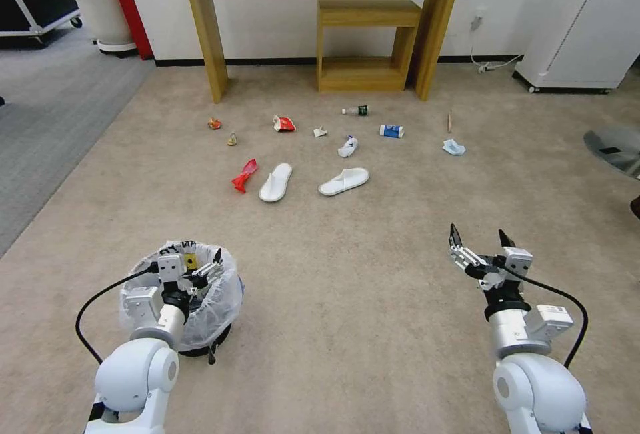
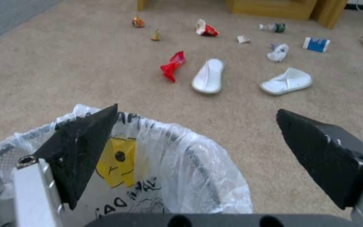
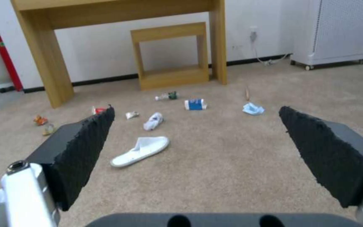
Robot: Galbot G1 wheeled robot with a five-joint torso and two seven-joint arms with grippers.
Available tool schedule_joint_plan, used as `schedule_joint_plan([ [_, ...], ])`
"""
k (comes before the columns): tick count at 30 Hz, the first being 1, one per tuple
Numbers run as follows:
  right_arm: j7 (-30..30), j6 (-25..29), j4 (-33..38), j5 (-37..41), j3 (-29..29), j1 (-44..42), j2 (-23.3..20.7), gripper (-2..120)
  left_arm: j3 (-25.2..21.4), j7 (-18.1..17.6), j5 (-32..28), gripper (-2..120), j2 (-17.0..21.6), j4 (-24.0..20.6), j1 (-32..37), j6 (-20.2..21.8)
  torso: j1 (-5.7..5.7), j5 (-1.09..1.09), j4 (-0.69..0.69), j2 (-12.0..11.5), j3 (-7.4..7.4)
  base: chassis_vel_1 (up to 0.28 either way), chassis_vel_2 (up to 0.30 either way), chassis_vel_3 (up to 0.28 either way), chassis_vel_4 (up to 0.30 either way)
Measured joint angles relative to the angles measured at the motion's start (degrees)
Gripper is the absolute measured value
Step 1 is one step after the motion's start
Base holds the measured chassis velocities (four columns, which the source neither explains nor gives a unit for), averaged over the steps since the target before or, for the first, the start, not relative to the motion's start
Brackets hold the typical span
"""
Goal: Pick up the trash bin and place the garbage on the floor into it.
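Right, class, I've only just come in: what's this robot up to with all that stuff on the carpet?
It is at the start of a tidy-up. The left end effector is open over the rim of the trash bin, one finger inside, one outside. The right end effector hangs open above bare floor. The garbage, including two white slippers, lies ahead, untouched.

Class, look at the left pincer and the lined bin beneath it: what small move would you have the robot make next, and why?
Probably lower the left pincer a little and close it on the trash bin rim. It hovers open with one finger over the bag-lined mouth and the other outside the rim, so the rim lies between them. The bin stands on the floor, ungripped, and the garbage lies beyond.
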Motion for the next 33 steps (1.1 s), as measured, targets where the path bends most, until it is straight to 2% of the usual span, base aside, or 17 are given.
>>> schedule_joint_plan([
  [11,-0.32,0.87,-0.34,-0.03,-0.03,-0.22,0.24,100,0.09,0.01,-0.39,100,-1.23,0.01,0.54,-3.26,0.0,0.0,0.0,0.0,0.0,0.0,0.0,0.0,0.0],
  [33,-0.74,2.31,-0.88,0.66,-0.11,-0.01,0.05,100,-0.3,0.18,-0.47,100,-0.83,0.66,0.19,-2.86,0.0,0.0,0.0,0.0,0.0,0.0,0.0,0.0,0.0],
])
